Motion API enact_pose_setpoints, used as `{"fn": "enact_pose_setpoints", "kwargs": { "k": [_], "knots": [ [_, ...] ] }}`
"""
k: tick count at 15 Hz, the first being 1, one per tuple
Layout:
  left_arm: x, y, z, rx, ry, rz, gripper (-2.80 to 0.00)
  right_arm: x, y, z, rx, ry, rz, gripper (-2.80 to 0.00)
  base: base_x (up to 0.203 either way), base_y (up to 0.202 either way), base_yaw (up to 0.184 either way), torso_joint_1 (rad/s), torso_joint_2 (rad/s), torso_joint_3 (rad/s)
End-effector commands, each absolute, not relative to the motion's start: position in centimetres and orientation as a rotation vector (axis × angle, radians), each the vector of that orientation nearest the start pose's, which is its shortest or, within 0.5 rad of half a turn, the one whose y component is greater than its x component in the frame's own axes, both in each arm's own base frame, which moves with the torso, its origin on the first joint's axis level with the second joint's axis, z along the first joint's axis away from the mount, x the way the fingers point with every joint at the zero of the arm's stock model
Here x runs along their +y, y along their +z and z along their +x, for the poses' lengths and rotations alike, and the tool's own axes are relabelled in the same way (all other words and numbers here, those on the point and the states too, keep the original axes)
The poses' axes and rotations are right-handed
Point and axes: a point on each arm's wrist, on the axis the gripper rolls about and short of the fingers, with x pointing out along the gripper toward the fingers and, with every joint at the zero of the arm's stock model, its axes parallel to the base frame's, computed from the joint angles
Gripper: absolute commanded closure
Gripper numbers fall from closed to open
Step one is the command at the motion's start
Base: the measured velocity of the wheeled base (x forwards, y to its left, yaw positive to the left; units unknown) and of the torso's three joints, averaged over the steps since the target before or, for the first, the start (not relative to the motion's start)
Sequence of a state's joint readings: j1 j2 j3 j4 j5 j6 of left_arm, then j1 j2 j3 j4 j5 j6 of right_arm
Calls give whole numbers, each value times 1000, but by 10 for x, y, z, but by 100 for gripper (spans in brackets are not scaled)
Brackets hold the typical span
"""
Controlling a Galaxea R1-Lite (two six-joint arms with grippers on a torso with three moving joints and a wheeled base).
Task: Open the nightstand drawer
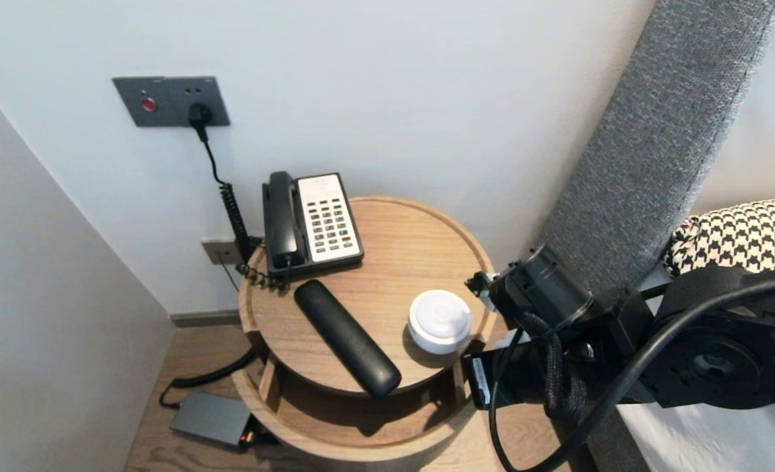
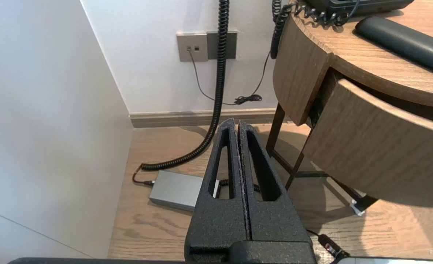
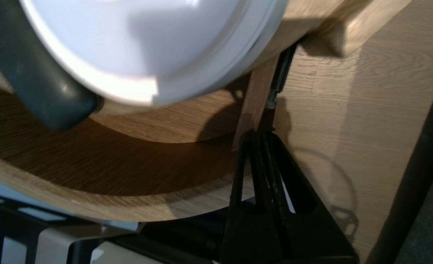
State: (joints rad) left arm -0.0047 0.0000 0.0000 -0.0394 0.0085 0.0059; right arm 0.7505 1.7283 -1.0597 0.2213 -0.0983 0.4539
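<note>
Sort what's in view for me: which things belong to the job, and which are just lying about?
In hand: right gripper, shut, beside the open drawer.
Lying about: white puck, black remote, telephone, grey box on the floor; left gripper, parked low, shut.

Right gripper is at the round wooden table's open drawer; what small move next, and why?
Probably a short push on the curved wooden drawer front, back toward the round wooden table. The right gripper is shut and empty, tips beside the thin wooden upright at the drawer's end, so no grasp is ready, and the drawer stands pulled out. The left gripper hangs shut, parked low.
</note>
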Motion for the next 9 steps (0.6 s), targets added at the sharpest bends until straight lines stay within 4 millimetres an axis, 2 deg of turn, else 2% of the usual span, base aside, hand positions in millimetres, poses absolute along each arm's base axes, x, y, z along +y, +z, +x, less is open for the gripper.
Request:
{"fn": "enact_pose_setpoints", "kwargs": {
  "k": [1, 4, 9],
  "knots": [
    [0, 77, -22, -32, 5, 6, 0, 200, 170, 209, 932, 421, 40, 0, 0, 0, 0, 0, 0, 0],
    [0, 77, -22, -32, 5, 6, 0, 207, 168, 202, 945, 439, 43, 0, 0, 0, 0, 0, 0, 0],
    [0, 77, -22, -32, 5, 6, 0, 204, 156, 197, 956, 438, 31, 0, 0, 0, 0, 0, 0, 0]
  ]
}}
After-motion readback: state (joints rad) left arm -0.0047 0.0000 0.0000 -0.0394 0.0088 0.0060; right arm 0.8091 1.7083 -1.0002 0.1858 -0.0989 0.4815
